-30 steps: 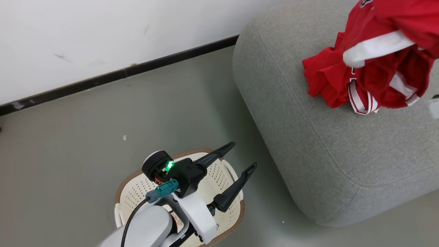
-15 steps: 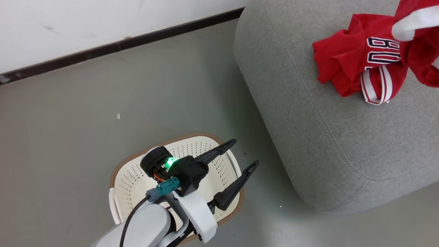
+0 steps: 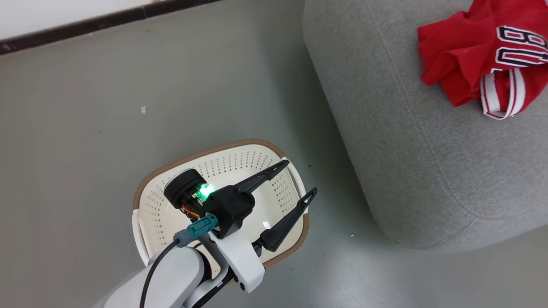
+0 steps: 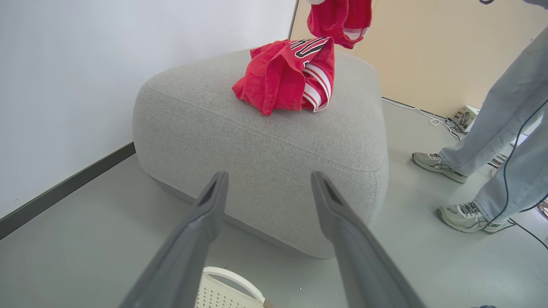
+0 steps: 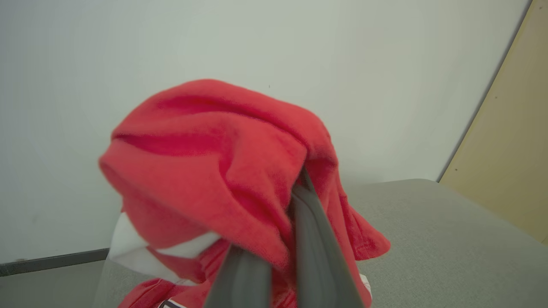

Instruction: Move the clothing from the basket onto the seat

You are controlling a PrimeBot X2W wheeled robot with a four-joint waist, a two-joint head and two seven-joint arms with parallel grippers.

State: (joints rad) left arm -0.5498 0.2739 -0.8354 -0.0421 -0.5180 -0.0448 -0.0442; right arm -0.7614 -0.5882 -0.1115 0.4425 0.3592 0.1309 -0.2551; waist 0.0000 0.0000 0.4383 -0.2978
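While the big grey seat (image 3: 406, 149) sits on the grey floor (image 3: 85, 128) by a white wall (image 4: 85, 64), one red piece of clothing (image 3: 466, 55) lies bunched on top of it. The right gripper (image 5: 291, 201) is squeezed shut on the other red piece (image 5: 205, 162), up in the air. The left gripper (image 3: 299, 176) hangs wide open over the basket (image 3: 222, 149) on the floor, holding nothing.

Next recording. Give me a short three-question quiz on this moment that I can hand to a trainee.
1. True or false: the left hand, above the basket, is shut on clothing.
2. What does the right hand grip? A: a red garment. B: the basket rim. C: nothing.
3. Fill in: the lettered garment lies on the ____.
Key: 1 false; 2 A; 3 the seat.
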